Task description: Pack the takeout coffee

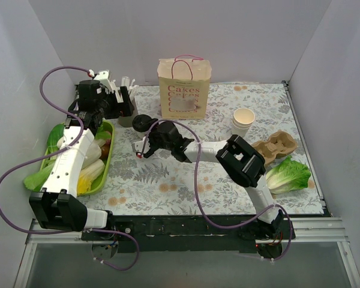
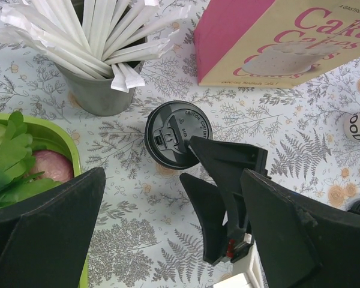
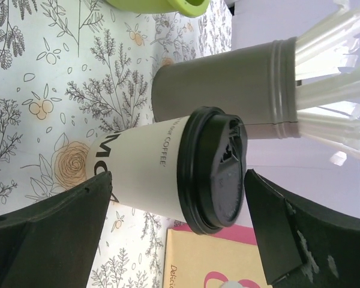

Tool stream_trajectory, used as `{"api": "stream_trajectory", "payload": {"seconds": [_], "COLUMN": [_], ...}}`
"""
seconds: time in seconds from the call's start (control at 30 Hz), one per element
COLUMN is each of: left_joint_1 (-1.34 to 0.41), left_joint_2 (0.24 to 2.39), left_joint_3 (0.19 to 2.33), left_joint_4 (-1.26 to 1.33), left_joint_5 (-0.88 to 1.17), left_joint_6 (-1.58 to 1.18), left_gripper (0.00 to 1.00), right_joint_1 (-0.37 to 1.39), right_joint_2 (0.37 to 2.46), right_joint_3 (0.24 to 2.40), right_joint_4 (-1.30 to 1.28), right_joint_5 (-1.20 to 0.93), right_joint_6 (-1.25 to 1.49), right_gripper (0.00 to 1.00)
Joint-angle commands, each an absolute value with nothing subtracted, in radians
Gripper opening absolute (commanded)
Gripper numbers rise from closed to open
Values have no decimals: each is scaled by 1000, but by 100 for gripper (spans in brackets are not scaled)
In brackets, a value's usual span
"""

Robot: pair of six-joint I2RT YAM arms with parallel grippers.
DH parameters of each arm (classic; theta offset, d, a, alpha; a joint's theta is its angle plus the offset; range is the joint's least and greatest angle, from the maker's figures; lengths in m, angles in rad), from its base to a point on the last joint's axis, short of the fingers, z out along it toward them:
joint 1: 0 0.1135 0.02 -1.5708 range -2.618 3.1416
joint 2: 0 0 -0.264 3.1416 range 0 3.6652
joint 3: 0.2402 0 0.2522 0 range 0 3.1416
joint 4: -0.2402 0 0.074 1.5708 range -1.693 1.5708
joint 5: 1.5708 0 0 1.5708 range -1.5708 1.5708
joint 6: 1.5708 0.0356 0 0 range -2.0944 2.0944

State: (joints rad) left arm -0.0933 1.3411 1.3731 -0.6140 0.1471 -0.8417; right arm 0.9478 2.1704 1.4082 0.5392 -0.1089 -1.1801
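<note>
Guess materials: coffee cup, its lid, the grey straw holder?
Coffee cup: matte white paper by the look, dark printed lettering.
Lid: black plastic, slight sheen, moulded ridges.
Straw holder: dull grey, ridged near rim; metal or plastic, can't tell.

Takeout coffee (image 3: 162, 168), between right jaws: white wall, dark lettering, black lid. Right gripper (image 3: 177, 175): black fingers. Beyond cup from those jaws: straw holder (image 3: 228, 87) dull grey, straws (image 3: 336, 90) white. Under jaws: tablecloth (image 3: 36, 90) white, grey fern-and-sprig print, pale orange blossoms. Left gripper (image 2: 174, 173): black fingers. Ahead of its jaws, rightward: paper bag (image 2: 288, 42) cream face, pink lettering, magenta side. By its left jaw: tray (image 2: 60, 131) lime green, leaves (image 2: 12, 150) green.
</note>
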Motion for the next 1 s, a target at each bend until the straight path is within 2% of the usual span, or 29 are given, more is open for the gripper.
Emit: {"api": "stream_trajectory", "payload": {"seconds": [0.0,0.2,0.27,0.37,0.47,0.67,0.8,0.97], "left_joint_1": [-84,-83,-83,-83,-89,-155,-181,-192], "left_joint_2": [1321,1313,1298,1266,1227,1167,1163,1265], "left_joint_3": [1365,1313,1255,1180,1105,990,957,1068], "left_joint_4": [-592,-542,-488,-398,-304,-242,-252,-374], "left_joint_5": [170,221,247,359,507,618,643,647], "left_joint_6": [-847,-828,-809,-787,-769,-721,-687,-640], "left_gripper": [98,98,98,98,98,98,98,98], "right_joint_1": [943,943,940,914,858,602,311,40], "right_joint_2": [2054,1864,1792,1590,1490,1329,1281,1256], "right_joint_3": [1382,1322,1309,1295,1308,1341,1315,1258], "right_joint_4": [584,439,264,-7,-307,-687,-762,-808], "right_joint_5": [-152,-210,-221,-247,-249,-161,-147,-239], "right_joint_6": [-1135,-989,-927,-821,-701,-545,-508,-557], "right_gripper": [98,98,98,98,98,93,89,80]}}
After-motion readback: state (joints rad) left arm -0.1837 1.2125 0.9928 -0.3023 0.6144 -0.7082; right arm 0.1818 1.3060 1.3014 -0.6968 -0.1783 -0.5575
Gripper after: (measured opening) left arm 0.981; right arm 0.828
